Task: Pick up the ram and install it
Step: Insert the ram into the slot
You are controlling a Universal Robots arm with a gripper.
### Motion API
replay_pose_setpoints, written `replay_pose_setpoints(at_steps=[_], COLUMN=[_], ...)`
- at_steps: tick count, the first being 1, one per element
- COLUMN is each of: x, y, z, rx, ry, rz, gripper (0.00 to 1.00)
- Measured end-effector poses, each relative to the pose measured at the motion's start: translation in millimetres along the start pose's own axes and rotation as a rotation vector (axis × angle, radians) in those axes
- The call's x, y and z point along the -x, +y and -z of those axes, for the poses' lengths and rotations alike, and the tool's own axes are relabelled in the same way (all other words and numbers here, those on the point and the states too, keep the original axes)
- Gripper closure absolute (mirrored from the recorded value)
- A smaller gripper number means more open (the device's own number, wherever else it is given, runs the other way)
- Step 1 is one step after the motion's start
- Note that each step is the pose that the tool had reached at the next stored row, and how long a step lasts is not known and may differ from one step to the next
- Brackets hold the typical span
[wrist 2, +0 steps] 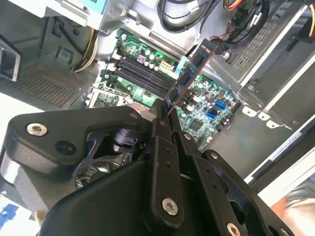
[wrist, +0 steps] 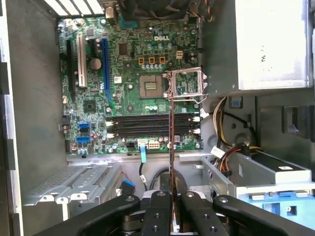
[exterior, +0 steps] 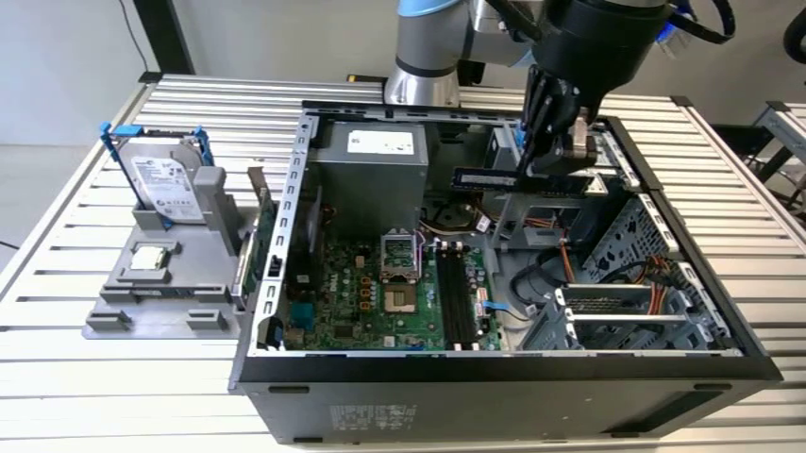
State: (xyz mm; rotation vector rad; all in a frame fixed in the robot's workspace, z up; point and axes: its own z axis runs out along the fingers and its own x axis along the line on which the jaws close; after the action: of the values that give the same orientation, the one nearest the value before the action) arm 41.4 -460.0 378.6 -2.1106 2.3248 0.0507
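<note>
The black hand (exterior: 563, 162) is closed on the long, thin, dark blue-green ram (exterior: 485, 177), holding it above the green motherboard (exterior: 377, 293) inside the open grey computer case (exterior: 504, 406).

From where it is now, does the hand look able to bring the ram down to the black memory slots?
Probably yes. The hand grips the ram above the open case, and the black slots lie bare on the motherboard, with cables off to one side.
</note>
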Motion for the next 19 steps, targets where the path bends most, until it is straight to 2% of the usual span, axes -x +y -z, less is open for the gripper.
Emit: replay_pose_setpoints(at_steps=[19], x=[0.0], y=[0.0], z=[0.0], rx=[-0.0076], ry=[-0.0077], rz=[-0.335], gripper=[1.00])
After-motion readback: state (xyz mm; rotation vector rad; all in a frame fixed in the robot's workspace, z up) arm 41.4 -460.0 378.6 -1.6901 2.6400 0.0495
